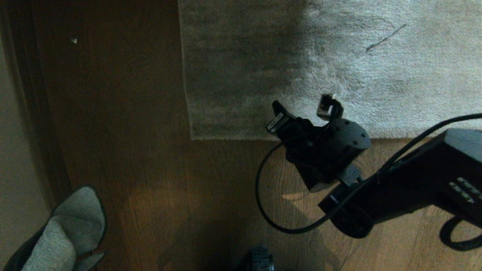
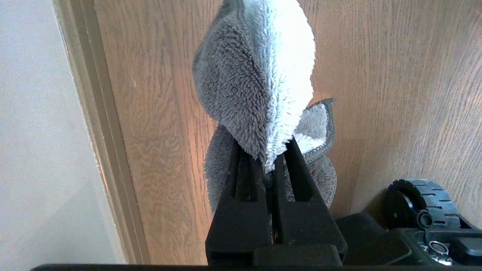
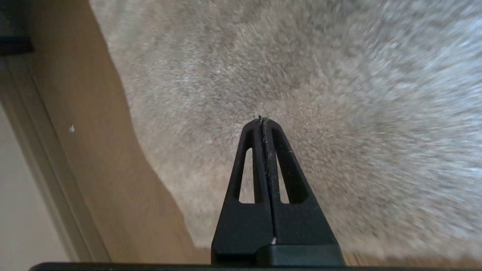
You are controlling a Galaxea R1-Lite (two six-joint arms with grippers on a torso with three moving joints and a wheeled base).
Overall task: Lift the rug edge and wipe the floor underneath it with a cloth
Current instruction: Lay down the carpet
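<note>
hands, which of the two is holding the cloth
The left hand: its fingers are shut on the fuzzy grey cloth. The right hand is shut on nothing, above the rug.

Dark brown plank floor [image 1: 124,150] with wavy grain fills the view. The big grey-beige rug [image 1: 339,64] lies flat on it, its rug edge [image 1: 233,138] straight and 1 square corner showing. A tiny pale speck [image 1: 73,40] sits on bare planks, well apart from the rug.

Left gripper [image 2: 275,158] fingers pinch cloth [image 2: 256,82] above floor [image 2: 395,94].
</note>
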